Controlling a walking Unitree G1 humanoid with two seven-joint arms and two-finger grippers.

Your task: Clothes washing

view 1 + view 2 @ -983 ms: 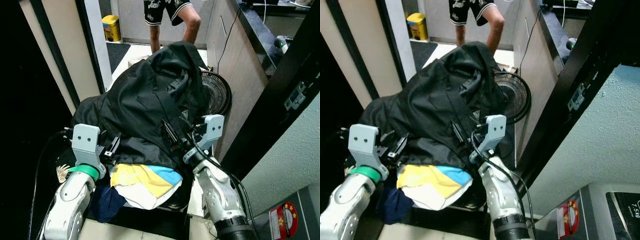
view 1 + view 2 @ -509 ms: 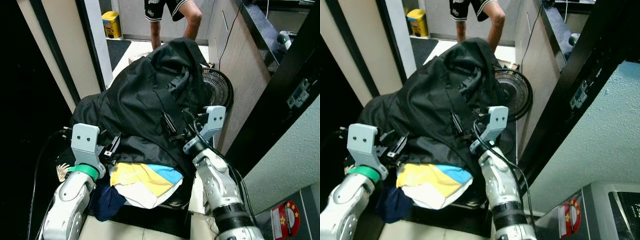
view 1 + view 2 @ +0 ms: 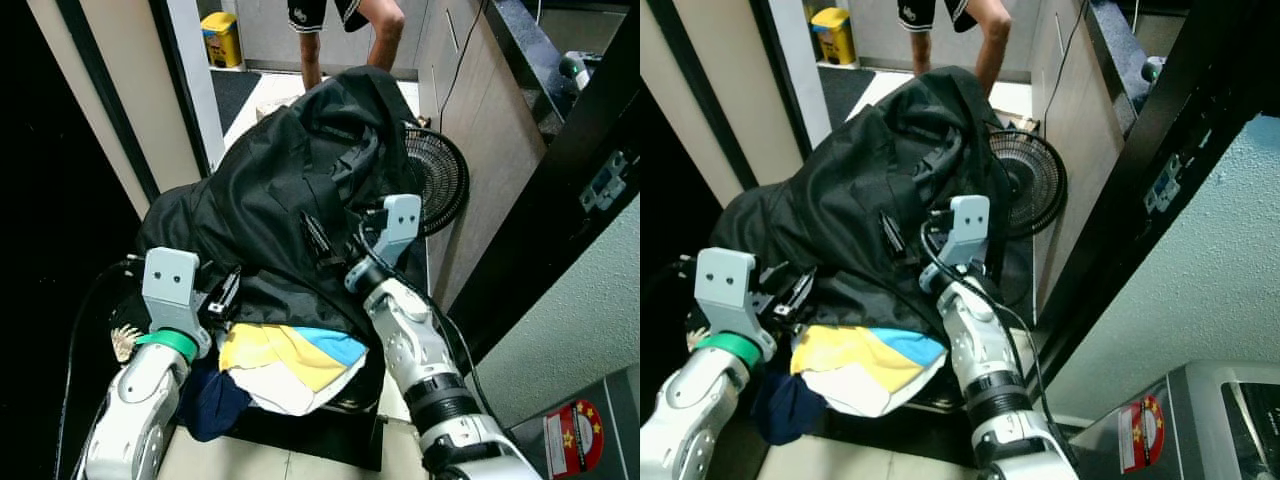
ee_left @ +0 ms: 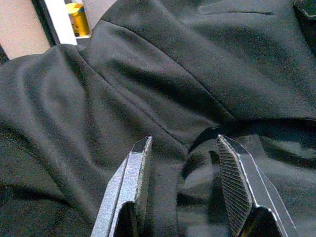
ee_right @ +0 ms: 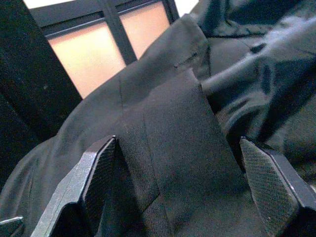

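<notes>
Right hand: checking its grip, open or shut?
Open: the right hand has its fingers spread wide around the black jacket.

A large black garment (image 3: 290, 190), like a jacket with seams, straps and folds, lies heaped high in a crumpled mound on top of the laundry pile. Just below its near edge, a yellow, light-blue and white cloth (image 3: 290, 362) sticks out, folded loosely and sagging toward the front. Beside that cloth, lower and toward the robot's left, a dark navy piece (image 3: 212, 398) hangs in a bunched lump, partly tucked under the black garment.
</notes>
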